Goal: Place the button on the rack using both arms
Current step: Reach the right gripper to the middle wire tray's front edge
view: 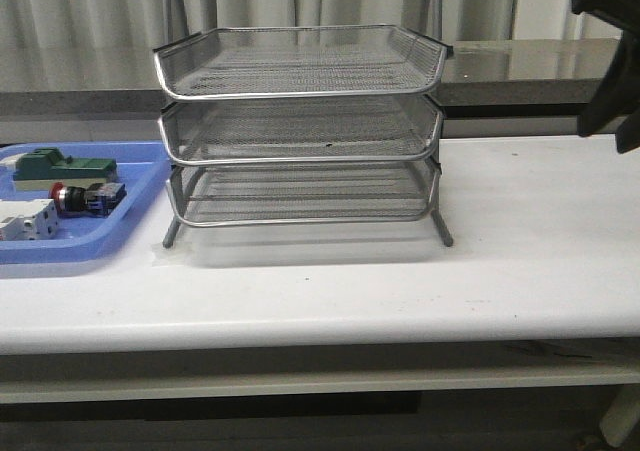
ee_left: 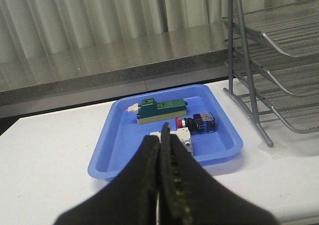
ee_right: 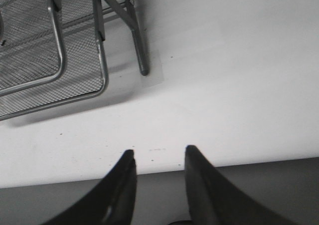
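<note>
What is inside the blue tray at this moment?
The blue tray holds three parts: a green-and-beige block, the red-headed button and a white block. In the left wrist view the left gripper hides part of the white block.

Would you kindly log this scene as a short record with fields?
button: lying in the blue tray, red head toward the robot's left
rack: three wire tiers, all empty, right of the tray
other parts: green block, white block
left hand: shut, empty, in front of the tray
right hand: open, empty
</note>
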Robot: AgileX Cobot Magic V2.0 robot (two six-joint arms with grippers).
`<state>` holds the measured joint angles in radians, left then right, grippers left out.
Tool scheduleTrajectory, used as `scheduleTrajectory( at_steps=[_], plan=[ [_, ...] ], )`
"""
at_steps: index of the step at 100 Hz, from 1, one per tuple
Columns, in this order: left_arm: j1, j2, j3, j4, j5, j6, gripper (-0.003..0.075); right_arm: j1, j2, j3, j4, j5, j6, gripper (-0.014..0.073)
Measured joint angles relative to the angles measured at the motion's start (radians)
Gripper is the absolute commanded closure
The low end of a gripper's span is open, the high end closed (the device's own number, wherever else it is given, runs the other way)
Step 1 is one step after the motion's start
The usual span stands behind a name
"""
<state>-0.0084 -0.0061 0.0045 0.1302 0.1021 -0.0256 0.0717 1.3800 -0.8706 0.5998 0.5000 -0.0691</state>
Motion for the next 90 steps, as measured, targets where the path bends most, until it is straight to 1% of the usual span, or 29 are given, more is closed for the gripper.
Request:
scheduleTrajectory(
  at_steps=[9,16,19,42,52,58,63,70,90],
  plan=[
    [0.000,0.000,0.000,0.000,0.000,0.000,0.0741,0.025,0.030,-0.002,0.115,-0.015,-0.070,0.0230],
    [0.000,0.000,0.000,0.000,0.000,0.000,0.0741,0.039,0.058,-0.004,0.244,-0.029,-0.148,0.0230],
    [0.000,0.000,0.000,0.000,0.000,0.000,0.0741,0.045,0.070,-0.004,0.318,-0.031,-0.187,0.0230],
    [0.000,0.000,0.000,0.000,0.000,0.000,0.0741,0.059,0.182,-0.006,0.834,-0.030,-0.576,0.0230],
    [0.000,0.000,0.000,0.000,0.000,0.000,0.0741,0.059,0.223,-0.010,1.009,-0.020,-0.722,0.0230],
    [0.000,0.000,0.000,0.000,0.000,0.000,0.0741,0.059,0.251,-0.011,1.097,-0.009,-0.782,0.0230],
    [0.000,0.000,0.000,0.000,0.000,0.000,0.0741,0.059,0.274,-0.011,1.145,0.012,-0.823,0.0230],
    [0.000,0.000,0.000,0.000,0.000,0.000,0.0741,0.059,0.310,-0.013,1.178,0.045,-0.863,0.0230],
    [0.000,0.000,0.000,0.000,-0.002,0.000,0.0741,0.061,0.407,-0.039,1.192,0.096,-0.887,0.0230]
  ],
)
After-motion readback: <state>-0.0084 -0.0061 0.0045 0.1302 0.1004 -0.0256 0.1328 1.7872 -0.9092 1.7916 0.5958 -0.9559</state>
